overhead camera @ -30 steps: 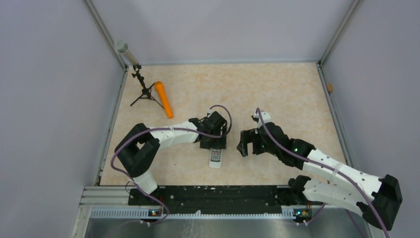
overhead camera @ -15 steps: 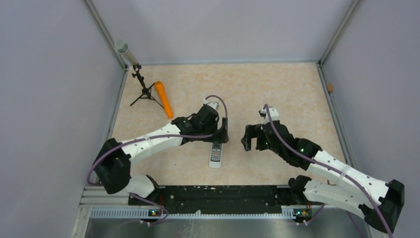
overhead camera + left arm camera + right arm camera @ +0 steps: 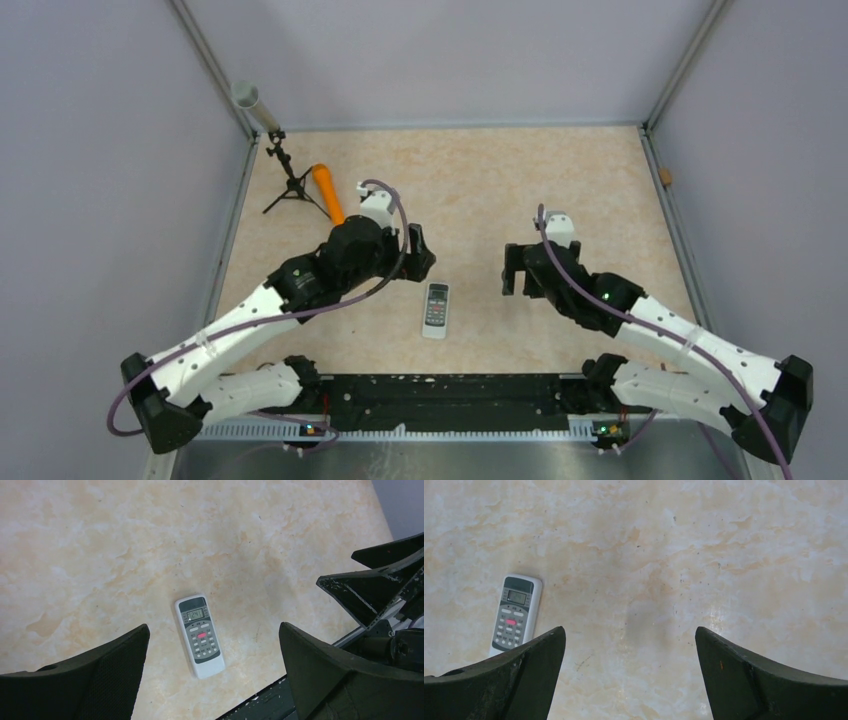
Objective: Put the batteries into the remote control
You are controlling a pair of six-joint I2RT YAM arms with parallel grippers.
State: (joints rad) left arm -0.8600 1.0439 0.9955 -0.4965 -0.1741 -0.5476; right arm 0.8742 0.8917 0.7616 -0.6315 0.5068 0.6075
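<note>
The remote control (image 3: 436, 309) lies face up on the table, dark button panel showing and its small screen lit; it also shows as the remote control (image 3: 199, 635) and the remote control (image 3: 516, 616). My left gripper (image 3: 418, 258) hovers above and to the far left of it, open, nothing between the fingers (image 3: 214, 627). My right gripper (image 3: 522, 274) hangs open to the remote's right, over bare table (image 3: 630, 630). The batteries are out of view.
An orange cylinder (image 3: 328, 192) lies at the back left beside a small black tripod (image 3: 291, 186). A grey tube (image 3: 250, 100) leans in the far left corner. The black rail (image 3: 430, 392) runs along the near edge.
My left gripper opened, let go of the remote and drew back up to the far left. The right gripper backed off a little to the right. The remote stayed put.
</note>
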